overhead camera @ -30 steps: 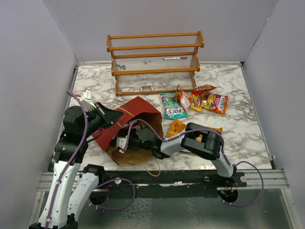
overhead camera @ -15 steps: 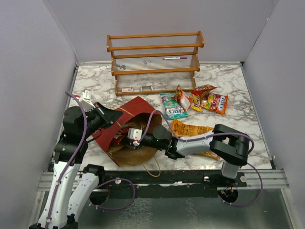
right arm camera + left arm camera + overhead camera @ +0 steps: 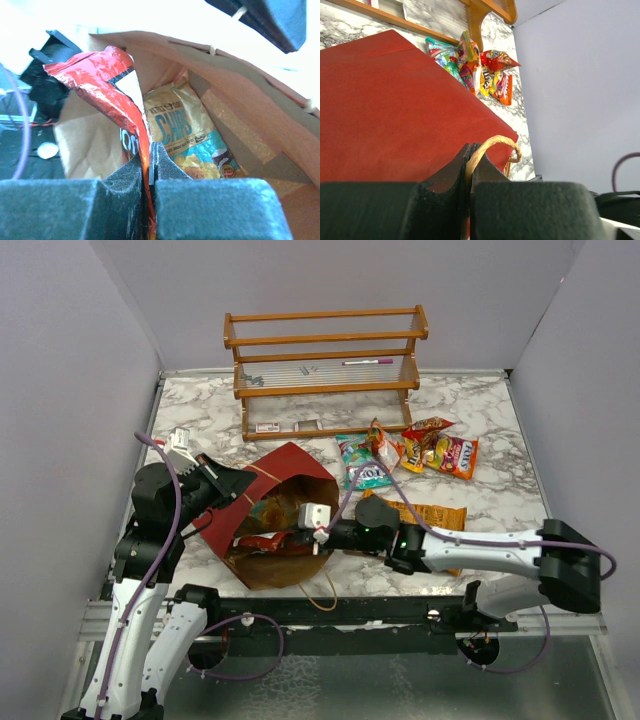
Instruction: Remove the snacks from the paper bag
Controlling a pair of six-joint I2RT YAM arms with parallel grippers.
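While the left gripper (image 3: pixel 469 155) presses its 2 fingers together on the tan twine handle (image 3: pixel 495 138) at the rim of the paper bag (image 3: pixel 290 465), the bag lies on its side on the marble table (image 3: pixel 500 420). Its dark red side faces up and its mouth opens toward the right arm. The right gripper (image 3: pixel 150 160) reaches into that mouth, with its fingers closed on the lower edge of a crinkly red packet (image 3: pixel 107 80). This packet stands up just inside the bag's brown lining. Deeper in the bag, behind the red packet, lies a yellow kettle chips packet (image 3: pixel 182 135) with teal near its bottom. Outside, just past the bag's far right corner, a teal packet (image 3: pixel 358 465) touches a cluster of orange, yellow and red packets (image 3: pixel 440 452). 1 more orange packet (image 3: pixel 430 512) lies just right of the bag, partly under the right arm. Beyond the bag stands a wooden rack (image 3: pixel 325 360).
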